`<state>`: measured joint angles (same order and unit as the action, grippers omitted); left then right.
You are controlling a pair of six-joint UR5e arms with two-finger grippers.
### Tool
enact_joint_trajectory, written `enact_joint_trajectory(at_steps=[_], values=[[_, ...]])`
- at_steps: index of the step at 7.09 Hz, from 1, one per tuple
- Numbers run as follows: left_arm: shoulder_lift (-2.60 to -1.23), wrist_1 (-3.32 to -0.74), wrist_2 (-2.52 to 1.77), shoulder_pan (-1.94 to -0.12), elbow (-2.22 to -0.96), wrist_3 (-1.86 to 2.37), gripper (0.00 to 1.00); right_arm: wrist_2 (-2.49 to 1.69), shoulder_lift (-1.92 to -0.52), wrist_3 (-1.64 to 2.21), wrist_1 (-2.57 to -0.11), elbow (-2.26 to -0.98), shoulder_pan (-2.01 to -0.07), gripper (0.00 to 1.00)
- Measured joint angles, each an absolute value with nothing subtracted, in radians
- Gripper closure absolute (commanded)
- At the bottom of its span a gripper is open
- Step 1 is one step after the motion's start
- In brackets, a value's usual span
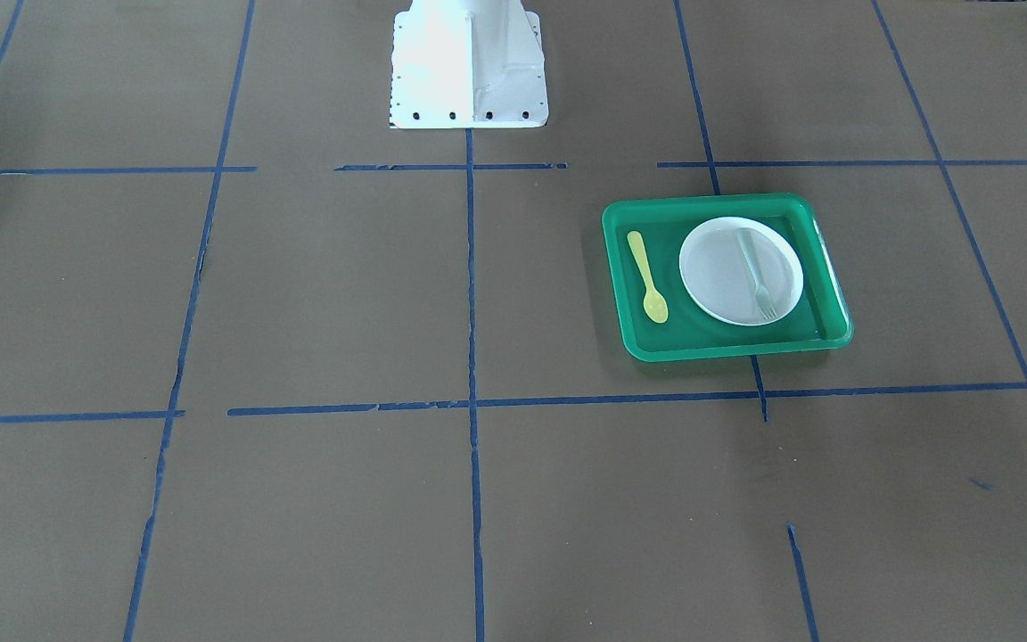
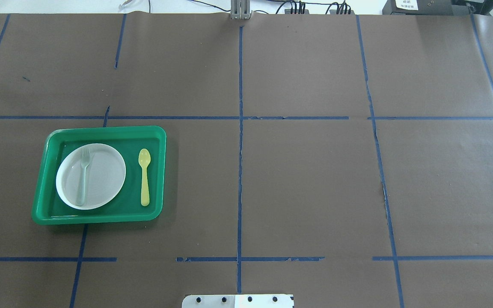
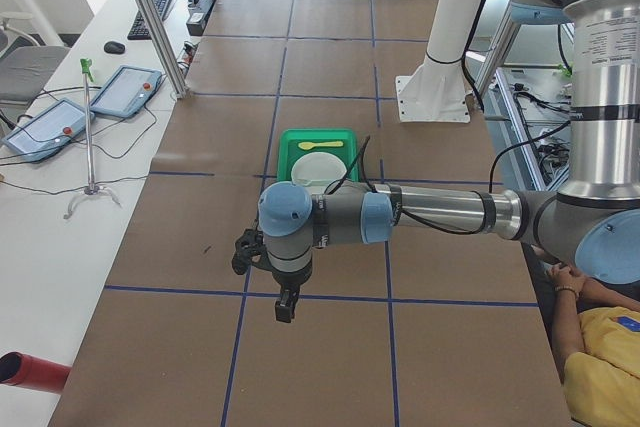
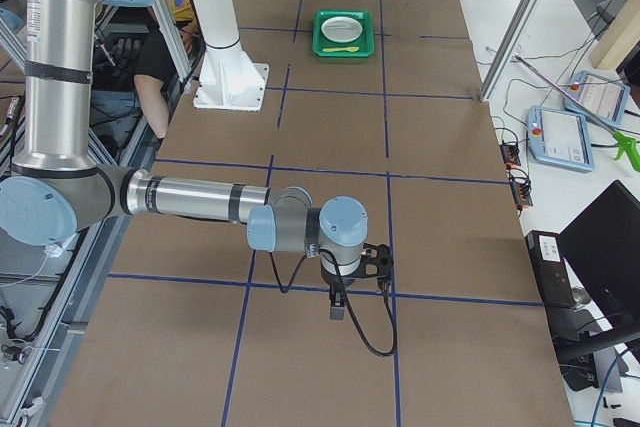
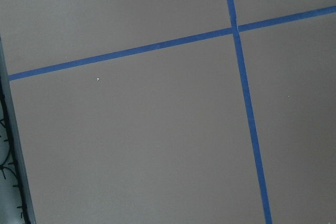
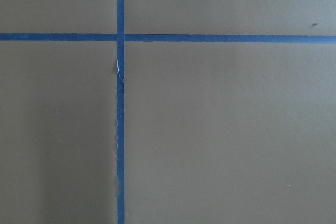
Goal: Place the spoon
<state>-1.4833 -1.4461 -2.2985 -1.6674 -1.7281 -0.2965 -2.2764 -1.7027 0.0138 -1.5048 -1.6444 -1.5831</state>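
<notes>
Well, I count two claws of mine, and neither shows its fingers clearly. My left claw (image 3: 286, 304) hangs point-down from the near arm in the left-side view, over a bare patch of the table (image 2: 306, 184) close to a blue tape line (image 2: 240, 171). My right claw (image 4: 338, 306) hangs the same way in the right-side view, also close to a tape line. Those side views are too coarse for me to tell whether either claw is spread or pressed together. Neither wrist camera helps: each shows brown table cover with one crossing of blue tape and no fingers.

One spoon (image 2: 144, 177) is on the table, yellow and small. It lies flat on the floor of the one green tray (image 2: 101, 217), which sits on my left half of the table. The spoon's bowl points away from my base and its handle points toward me. It rests just beside the one white plate (image 2: 106, 171), on the plate's right, apart from the plate's rim and inside the tray's right wall. Nothing holds it, and both claws are well apart from it.

One pale grey-green fork (image 2: 84, 177) lies on the plate, roughly parallel to the spoon, tines away from me. Its handle end reaches the plate's near rim.

One white pedestal (image 1: 469, 67) stands bolted at the table's middle edge, between my two arms.
</notes>
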Motion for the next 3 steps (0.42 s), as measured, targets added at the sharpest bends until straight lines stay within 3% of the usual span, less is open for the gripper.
enact_joint_trajectory(at_steps=[3], values=[[-1.485, -1.447, -2.311, -1.667, -1.729, -0.296, 0.0, -2.276, -1.703, 0.014, -1.505, -1.644, -1.583, 0.0]])
